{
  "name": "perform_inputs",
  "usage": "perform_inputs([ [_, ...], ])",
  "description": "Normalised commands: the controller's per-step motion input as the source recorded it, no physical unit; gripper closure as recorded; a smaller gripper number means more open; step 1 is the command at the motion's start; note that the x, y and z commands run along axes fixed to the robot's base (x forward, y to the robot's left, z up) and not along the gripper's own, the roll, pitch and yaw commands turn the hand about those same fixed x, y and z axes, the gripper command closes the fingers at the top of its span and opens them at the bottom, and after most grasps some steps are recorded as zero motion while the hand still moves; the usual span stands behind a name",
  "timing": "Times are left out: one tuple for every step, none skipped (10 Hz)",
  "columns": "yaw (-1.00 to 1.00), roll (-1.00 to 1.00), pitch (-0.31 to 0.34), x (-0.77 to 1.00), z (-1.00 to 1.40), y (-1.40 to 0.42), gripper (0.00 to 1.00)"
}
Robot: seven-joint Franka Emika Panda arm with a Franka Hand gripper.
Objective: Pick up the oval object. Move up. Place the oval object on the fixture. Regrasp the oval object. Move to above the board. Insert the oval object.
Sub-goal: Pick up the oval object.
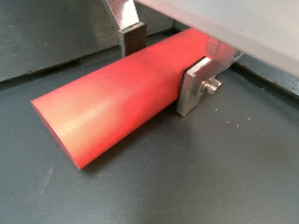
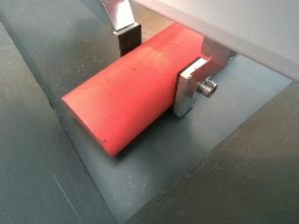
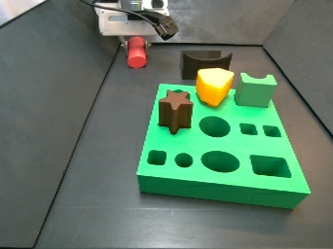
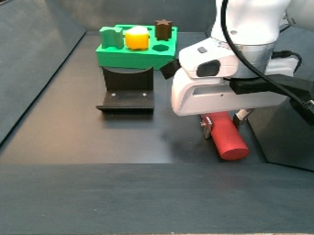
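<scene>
Your pincer (image 1: 163,63) straddles the oval object (image 1: 122,101) lying on the dark surface (image 3: 78,146), well apart from the board (image 3: 221,146); whether it is clenched, I cannot tell. Smooth, stiff, probably slippery: grip mid-length, flat sides.

hand (image 1: 163,59) low over floor, fingers (image 1: 194,86) parted

Counted: 1 oval object (image 3: 134,53), 1 fixture (image 3: 203,62), 1 board (image 3: 221,156), 1 yellow wedge (image 3: 215,87), 1 star peg (image 3: 174,108), 1 lt green block (image 3: 255,90), 1 gripper (image 1: 163,59).
</scene>
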Motion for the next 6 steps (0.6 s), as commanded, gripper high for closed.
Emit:
perform_inputs([
  [0.00,0.00,0.000,0.00,0.00,0.00,1.00],
  [0.00,0.00,0.000,0.00,0.00,0.00,1.00],
  [0.00,0.00,0.000,0.00,0.00,0.00,1.00],
  [0.00,0.00,0.000,0.00,0.00,0.00,1.00],
  [0.00,0.00,0.000,0.00,0.00,0.00,1.00],
  [0.00,0.00,0.000,0.00,0.00,0.00,1.00],
])
